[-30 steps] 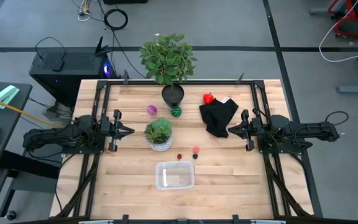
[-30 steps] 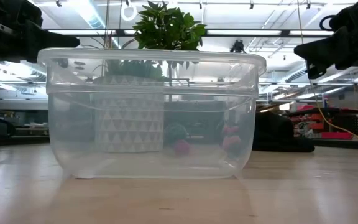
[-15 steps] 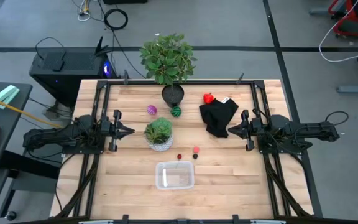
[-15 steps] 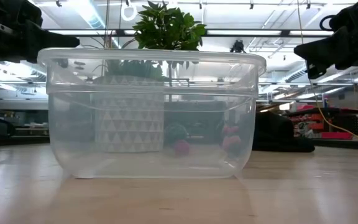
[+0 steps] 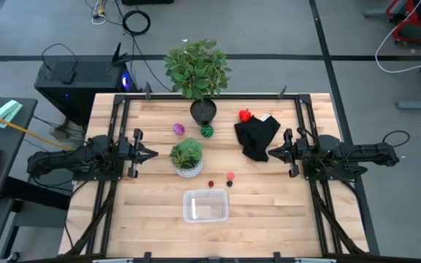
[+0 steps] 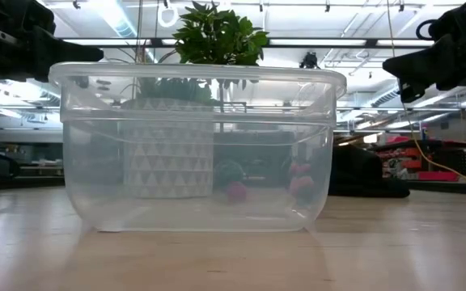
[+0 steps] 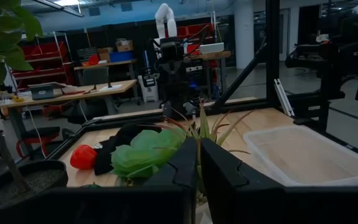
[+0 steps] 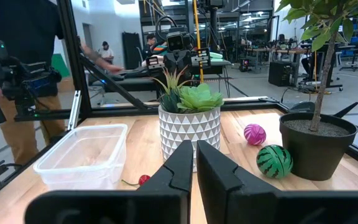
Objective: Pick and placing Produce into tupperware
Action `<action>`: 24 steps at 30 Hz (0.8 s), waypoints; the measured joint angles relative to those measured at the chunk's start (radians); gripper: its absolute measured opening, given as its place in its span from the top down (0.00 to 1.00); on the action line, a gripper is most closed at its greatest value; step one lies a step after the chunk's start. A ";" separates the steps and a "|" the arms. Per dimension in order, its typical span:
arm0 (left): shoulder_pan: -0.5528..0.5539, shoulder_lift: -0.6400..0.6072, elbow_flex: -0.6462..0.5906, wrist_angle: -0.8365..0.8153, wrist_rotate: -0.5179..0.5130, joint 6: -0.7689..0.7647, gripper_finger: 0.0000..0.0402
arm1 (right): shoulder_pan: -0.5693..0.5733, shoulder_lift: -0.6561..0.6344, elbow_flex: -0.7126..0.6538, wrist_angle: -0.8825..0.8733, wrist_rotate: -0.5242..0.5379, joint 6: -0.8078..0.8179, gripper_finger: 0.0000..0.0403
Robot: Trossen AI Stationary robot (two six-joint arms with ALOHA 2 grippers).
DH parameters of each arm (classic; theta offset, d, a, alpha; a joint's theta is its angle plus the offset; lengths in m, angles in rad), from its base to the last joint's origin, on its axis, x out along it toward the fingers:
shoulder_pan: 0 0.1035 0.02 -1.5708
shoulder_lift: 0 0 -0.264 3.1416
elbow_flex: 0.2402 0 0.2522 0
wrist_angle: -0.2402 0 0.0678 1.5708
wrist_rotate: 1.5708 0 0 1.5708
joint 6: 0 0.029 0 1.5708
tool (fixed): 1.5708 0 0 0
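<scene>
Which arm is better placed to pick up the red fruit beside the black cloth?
Right, probably. The red fruit lies by the black cloth on the right tool's side; the left tool waits beyond the white-potted plant.

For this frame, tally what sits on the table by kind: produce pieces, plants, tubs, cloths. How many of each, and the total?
Produce pieces: 6 (red, purple, green striped ball, tiny dark-red, pink-red, small black)
Potted plants: 2 (tall one in a dark pot, small one in a white pot)
Clear tupperware: 1, nothing in it
Black cloth: 1
Total: 10
</scene>
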 joint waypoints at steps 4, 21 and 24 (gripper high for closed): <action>0.000 0.000 0.000 0.000 0.000 0.000 0.92 | 0.000 0.000 0.000 0.000 0.000 0.000 0.93; 0.000 0.000 0.000 0.000 0.000 0.000 0.93 | 0.000 0.000 0.000 0.000 0.000 0.000 0.93; 0.000 0.000 0.000 0.000 0.000 0.000 0.92 | 0.000 0.000 0.000 0.000 0.000 0.000 0.93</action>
